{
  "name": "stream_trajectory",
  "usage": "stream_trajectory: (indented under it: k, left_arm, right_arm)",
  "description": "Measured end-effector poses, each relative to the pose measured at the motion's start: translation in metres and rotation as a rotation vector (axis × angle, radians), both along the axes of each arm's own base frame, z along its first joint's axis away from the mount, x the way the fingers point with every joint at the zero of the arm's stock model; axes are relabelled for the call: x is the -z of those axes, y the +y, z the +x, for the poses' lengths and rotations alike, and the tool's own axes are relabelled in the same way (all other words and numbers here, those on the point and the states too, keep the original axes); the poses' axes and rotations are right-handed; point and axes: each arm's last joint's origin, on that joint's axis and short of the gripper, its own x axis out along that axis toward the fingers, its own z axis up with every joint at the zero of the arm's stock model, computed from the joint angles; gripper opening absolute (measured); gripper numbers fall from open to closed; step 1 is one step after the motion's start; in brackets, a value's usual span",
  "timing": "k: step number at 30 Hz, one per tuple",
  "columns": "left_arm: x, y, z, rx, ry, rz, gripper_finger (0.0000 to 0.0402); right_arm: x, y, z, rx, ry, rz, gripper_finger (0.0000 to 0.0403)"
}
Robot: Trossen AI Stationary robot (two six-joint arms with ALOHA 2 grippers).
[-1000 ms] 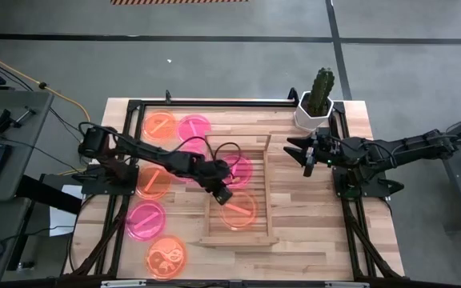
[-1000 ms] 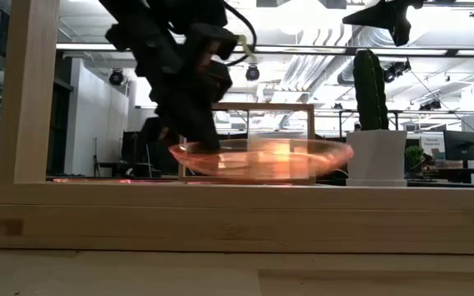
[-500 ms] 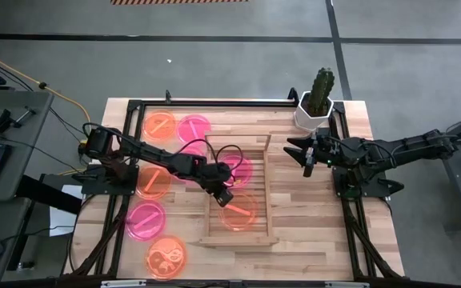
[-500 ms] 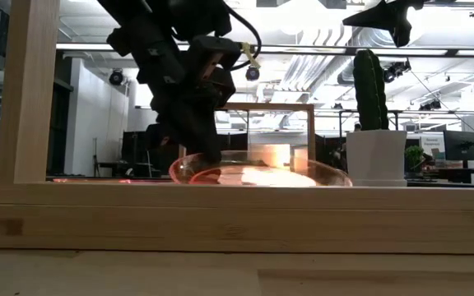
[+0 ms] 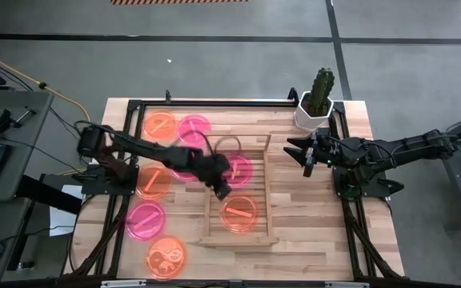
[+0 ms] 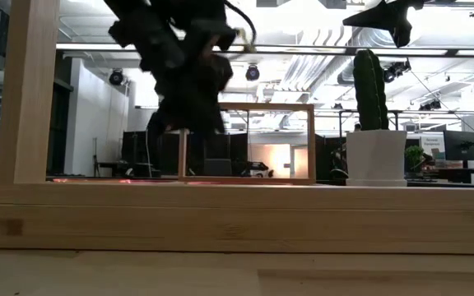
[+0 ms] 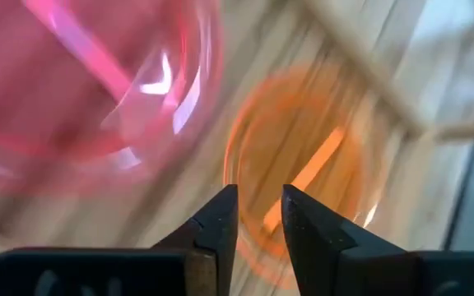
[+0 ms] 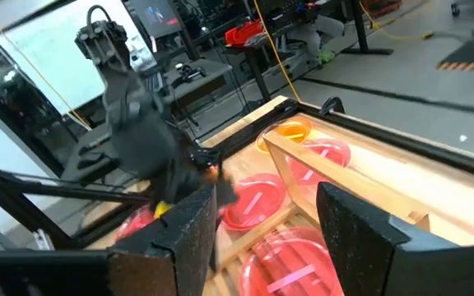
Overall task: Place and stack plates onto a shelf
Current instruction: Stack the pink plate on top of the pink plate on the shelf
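Observation:
My left gripper (image 5: 221, 189) hovers over the shelf (image 5: 238, 240), open by a narrow gap and empty (image 7: 259, 215). Just toward the near edge from it, an orange plate (image 5: 238, 214) (image 7: 303, 164) lies flat on the slats. A pink plate (image 5: 236, 170) (image 7: 97, 74) lies on the shelf's far half. Several more pink and orange plates lie on the table's left part, among them an orange one (image 5: 160, 124) and a pink one (image 5: 146, 220). My right gripper (image 5: 306, 156) (image 8: 266, 205) waits open above the table's right side.
A potted cactus (image 5: 317, 100) stands at the far right corner, close to my right gripper. A black frame (image 5: 214, 102) runs along the table's far and side edges. In the low view the shelf's near rail (image 6: 237, 205) hides the plates on it.
My left gripper lowered the orange plate from a tilt until it lay flat on the shelf's near half. It then let go and rose, drawing back toward the table's far-left. The plate stays on the slats, now hidden behind the rail in the low view.

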Motion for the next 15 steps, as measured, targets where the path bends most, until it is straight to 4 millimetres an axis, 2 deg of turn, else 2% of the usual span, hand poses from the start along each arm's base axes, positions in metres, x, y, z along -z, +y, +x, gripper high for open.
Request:
stream_trajectory:
  k: [5,10,12,15]
  left_arm:
    - [-0.065,0.021,-0.025,-0.083,-0.220,0.124,0.0096]
    - [-0.129,0.016,-0.067,-0.149,-0.465,0.305,0.0095]
    - [-0.139,0.008,-0.085,-0.167,-0.526,0.363,0.0095]
    - [-0.134,0.002,-0.110,-0.200,-0.538,0.392,0.0096]
  right_arm:
    - [0.000,0.000,0.000,0.005,-0.013,0.035,0.0195]
    - [0.000,0.000,0.000,0.004,-0.012,0.033,0.0195]
    - [0.000,0.000,0.000,0.004,-0.012,0.032,0.0195]
    - [0.000,0.000,0.000,0.004,-0.012,0.032,0.0195]
